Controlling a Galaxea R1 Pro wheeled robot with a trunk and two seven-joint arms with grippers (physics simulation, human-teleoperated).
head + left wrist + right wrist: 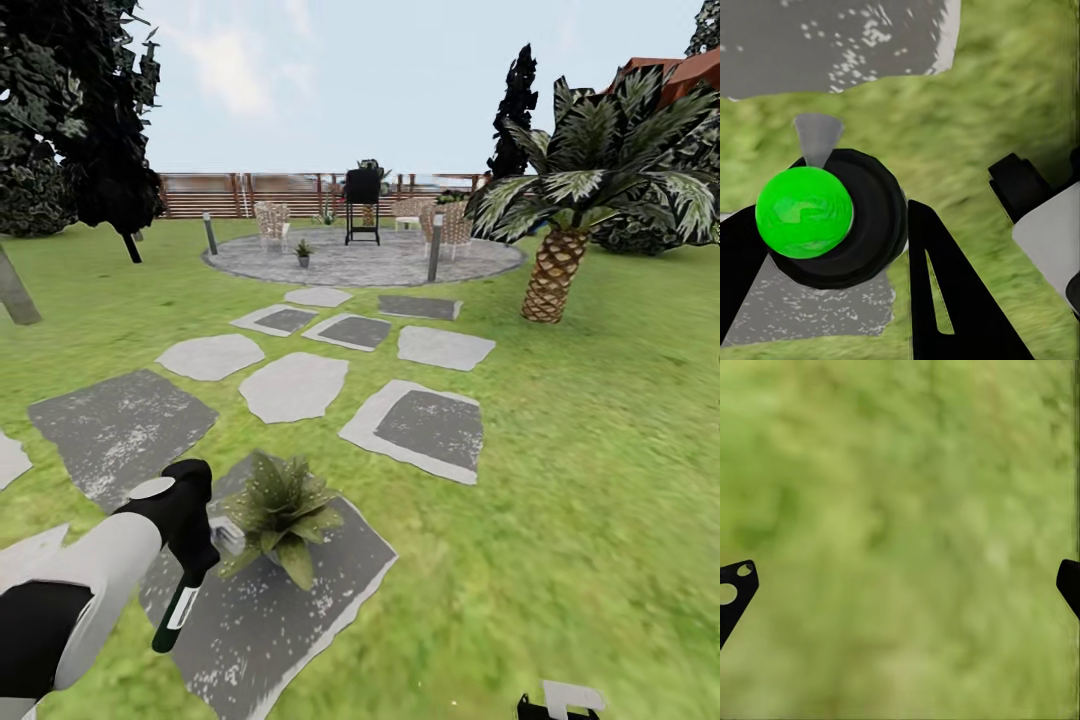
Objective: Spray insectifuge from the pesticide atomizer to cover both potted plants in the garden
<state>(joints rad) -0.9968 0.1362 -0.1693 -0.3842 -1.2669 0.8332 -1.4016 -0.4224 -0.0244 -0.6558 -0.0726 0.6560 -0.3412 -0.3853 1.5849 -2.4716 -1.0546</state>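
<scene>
The pesticide atomizer (804, 212) is gripped between the left fingers (945, 300), beside a potted plant (280, 510) set on a grey stepping stone (270, 610). The right fingers (733, 592) are spread wide over lawn (900, 510). A second potted plant (303, 251) is seen on the far round patio (370, 262).

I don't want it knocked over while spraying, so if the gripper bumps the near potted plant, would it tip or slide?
Probably tips easily: the plant spreads leaves far wider than its pot, which is hidden beneath them. It might slide too, since the stepping stone looks flat and smooth. The leaves would likely bend first. The atomizer in the left gripper hangs close beside it.
</scene>
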